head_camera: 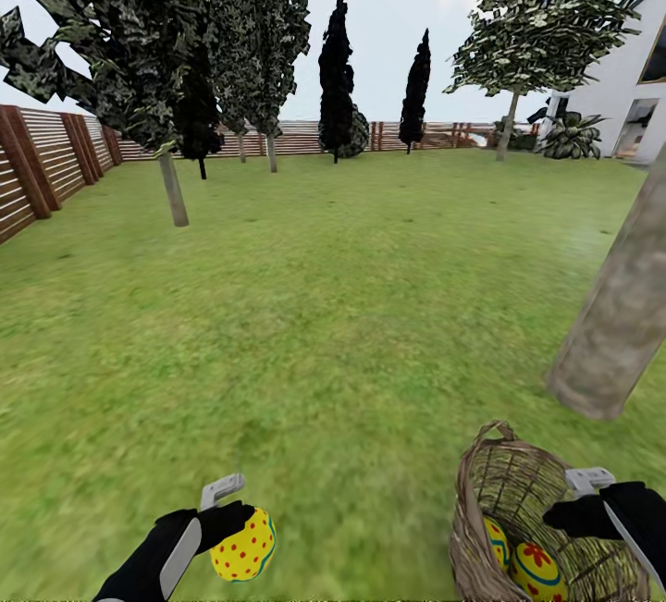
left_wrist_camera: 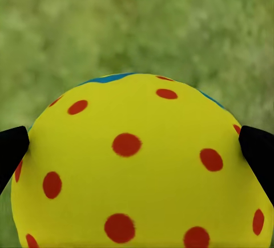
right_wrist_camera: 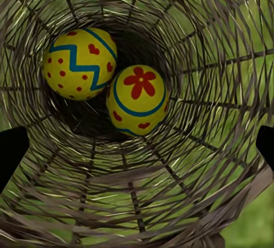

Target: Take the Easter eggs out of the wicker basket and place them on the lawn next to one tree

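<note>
Egg one, yellow with red dots, sits between the fingers of the left gripper, held over bare lawn at near left; the left wrist view shows a dark fingertip against each flank of the shell, so the grip looks closed on it. Two eggs remain at the bottom of the wicker basket at near right: a zigzag-banded one and a flower-marked one, touching each other. Right gripper hovers at the basket mouth, fingers spread wide apart and empty. Thick grey-brown tree stands just beyond the basket, on the right.

Risks, as judged:
- Round shell, two small contact patches: a quick swing toward the trunk may squirt it free to roll on the grass.
- Deep, narrow basket: reaching fingers may snag the weave and tip it.
- Touching eggs: closing on one likely shoves the other aside.
</note>
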Controlling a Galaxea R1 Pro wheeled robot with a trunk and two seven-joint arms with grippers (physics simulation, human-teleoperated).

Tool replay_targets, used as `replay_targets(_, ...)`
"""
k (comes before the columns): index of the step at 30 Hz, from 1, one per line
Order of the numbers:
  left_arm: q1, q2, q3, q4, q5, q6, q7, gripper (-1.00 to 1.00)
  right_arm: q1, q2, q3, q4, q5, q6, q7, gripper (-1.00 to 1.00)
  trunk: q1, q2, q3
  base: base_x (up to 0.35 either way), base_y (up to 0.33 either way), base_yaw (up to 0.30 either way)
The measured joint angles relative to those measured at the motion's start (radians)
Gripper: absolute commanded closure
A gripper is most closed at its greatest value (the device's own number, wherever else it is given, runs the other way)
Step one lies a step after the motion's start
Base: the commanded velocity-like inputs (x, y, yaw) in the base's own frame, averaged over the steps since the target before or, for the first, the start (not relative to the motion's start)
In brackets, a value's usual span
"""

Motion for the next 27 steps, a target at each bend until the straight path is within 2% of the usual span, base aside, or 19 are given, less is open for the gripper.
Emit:
replay_targets(15,0.000,0.003,-0.003,-0.013,-0.006,0.000,0.001,1.00,0.000,0.000,0.003,-0.001,0.001,0.000,0.000,-1.00,0.058,-0.105,-0.047,0.000,0.000,0.000)
replay_targets(16,0.000,0.006,0.002,-0.047,-0.005,0.000,0.010,1.00,0.001,0.002,0.005,0.000,0.002,0.000,0.000,-1.00,0.061,-0.112,-0.050,0.000,0.000,0.000)
replay_targets(17,-0.001,0.008,0.011,-0.127,-0.009,0.001,0.049,1.00,0.000,0.005,0.008,0.000,0.002,0.000,0.000,-1.00,0.065,-0.119,-0.053,0.000,0.000,0.000)
replay_targets(18,-0.001,0.007,0.038,-0.215,-0.011,0.002,0.129,1.00,0.000,0.008,0.009,0.000,0.004,0.000,0.000,-1.00,0.069,-0.126,-0.056,0.000,0.000,0.000)
replay_targets(20,0.000,0.002,0.067,-0.308,-0.008,0.003,0.260,1.00,0.000,0.008,0.005,0.000,0.004,0.000,0.001,-1.00,0.077,-0.140,-0.063,0.000,0.000,0.000)
replay_targets(21,0.000,0.000,0.073,-0.351,-0.006,0.003,0.288,1.00,0.000,0.004,0.002,-0.001,0.003,0.000,0.003,-1.00,0.080,-0.147,-0.066,0.000,0.000,0.000)
replay_targets(22,0.000,0.000,0.075,-0.404,-0.005,0.002,0.293,1.00,0.000,0.002,0.000,-0.001,0.002,0.000,0.004,-1.00,0.084,-0.154,-0.069,0.000,0.000,0.000)
replay_targets(23,0.000,0.004,0.077,-0.519,-0.004,0.001,0.282,1.00,0.000,0.001,-0.001,-0.001,0.002,0.001,0.004,-1.00,0.088,-0.161,-0.072,0.000,0.000,0.000)
replay_targets(25,-0.001,-0.003,0.075,-0.572,0.003,0.001,0.279,1.00,0.000,-0.002,-0.002,-0.005,0.001,0.001,0.005,-1.00,0.096,-0.175,-0.078,0.000,0.000,0.000)
replay_targets(27,-0.001,-0.005,0.077,-0.573,0.005,0.001,0.279,1.00,0.000,-0.002,-0.003,-0.007,0.000,0.001,0.005,-1.00,0.104,-0.189,-0.085,0.000,0.000,0.000)
